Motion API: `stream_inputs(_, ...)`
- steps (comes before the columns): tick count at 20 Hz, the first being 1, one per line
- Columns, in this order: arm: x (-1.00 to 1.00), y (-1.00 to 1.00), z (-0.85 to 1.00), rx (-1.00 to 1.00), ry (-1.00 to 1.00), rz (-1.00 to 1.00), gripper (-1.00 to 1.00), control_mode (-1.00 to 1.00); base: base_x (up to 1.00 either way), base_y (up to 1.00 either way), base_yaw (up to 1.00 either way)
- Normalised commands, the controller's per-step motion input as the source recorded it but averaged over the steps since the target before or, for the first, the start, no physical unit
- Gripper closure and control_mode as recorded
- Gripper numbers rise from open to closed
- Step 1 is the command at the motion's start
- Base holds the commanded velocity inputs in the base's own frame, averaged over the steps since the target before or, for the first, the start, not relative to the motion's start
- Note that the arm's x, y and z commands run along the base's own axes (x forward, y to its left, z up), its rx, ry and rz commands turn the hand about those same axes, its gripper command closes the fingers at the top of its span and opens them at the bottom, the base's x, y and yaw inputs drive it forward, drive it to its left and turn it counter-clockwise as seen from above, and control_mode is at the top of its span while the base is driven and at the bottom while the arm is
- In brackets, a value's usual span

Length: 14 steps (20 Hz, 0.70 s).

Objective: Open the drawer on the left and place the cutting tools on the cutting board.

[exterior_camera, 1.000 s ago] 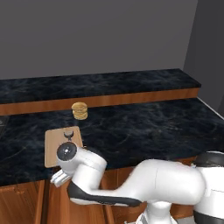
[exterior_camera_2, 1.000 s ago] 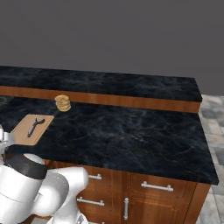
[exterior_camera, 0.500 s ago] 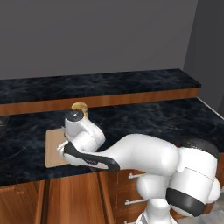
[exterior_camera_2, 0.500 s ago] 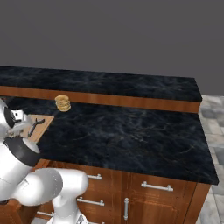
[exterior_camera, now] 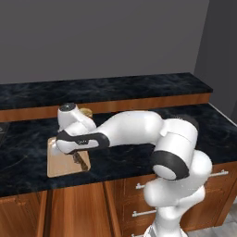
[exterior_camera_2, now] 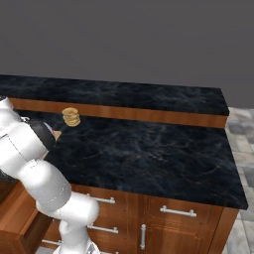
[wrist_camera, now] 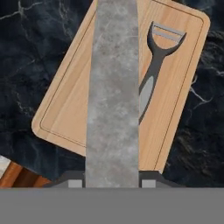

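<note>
Countertop cutting board (wrist_camera: 70,100) now lies under the knife-holding gripper (wrist_camera: 112,181).

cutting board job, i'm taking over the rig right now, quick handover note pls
Gripper: shut on the knife, its blade pointing out along the hand view, above the cutting board.
Peeler: already lying on the board, beside the blade.
Board sits on the dark counter near the front edge; small round tan item behind it.
Drawer: pulled open at lower left in the right base view.
Done: drawer opened, knife picked up.
Left: lower the knife onto the board and release.
</note>
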Motion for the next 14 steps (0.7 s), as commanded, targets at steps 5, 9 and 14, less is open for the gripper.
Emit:
stream_inputs(5, 0.53, 0.4, 0.0, -0.07, 0.04, -0.04, 1.0, -1.0, 0.0, 0.0, 0.0)
stream_inputs(9, 0.04, 0.0, 0.0, 0.0, 0.0, 0.0, 1.0, -1.0, 0.0, 0.0, 0.0)
stream_inputs(14, 0.08, 0.01, -0.08, 0.0, 0.0, 0.0, 1.0, -1.0, 0.0, 0.0, 0.0)
